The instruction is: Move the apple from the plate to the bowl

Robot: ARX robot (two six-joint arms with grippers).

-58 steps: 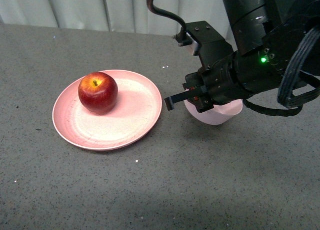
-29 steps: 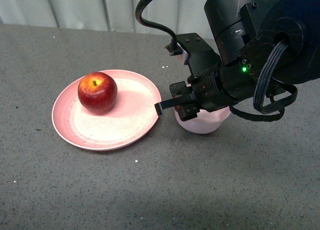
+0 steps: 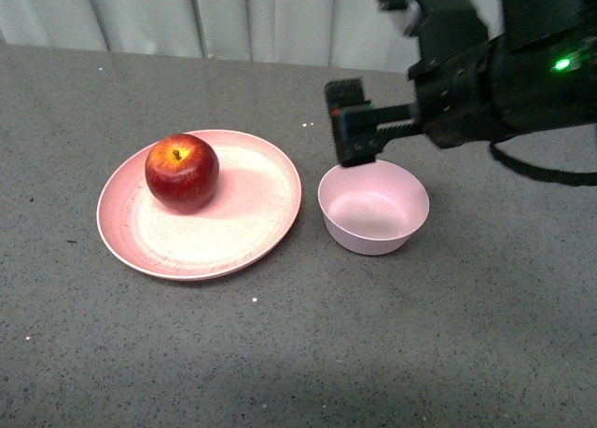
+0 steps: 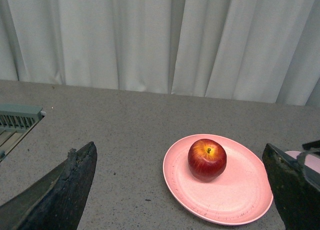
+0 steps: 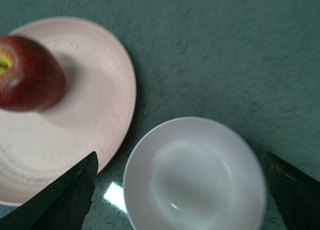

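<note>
Apple (image 3: 182, 172) sits on the salmon plate (image 3: 252, 232), with the pale bowl (image 3: 373, 209) just beside it. Right pincer (image 5: 180, 157) hangs spread above the bowl; left pincer (image 4: 179, 147) is spread too.

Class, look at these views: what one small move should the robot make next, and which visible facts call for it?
Probably swing the right gripper across to above the apple, jaws open. The apple sits untouched on the plate, the bowl is empty, and that gripper hangs by the bowl, open and holding nothing.
</note>
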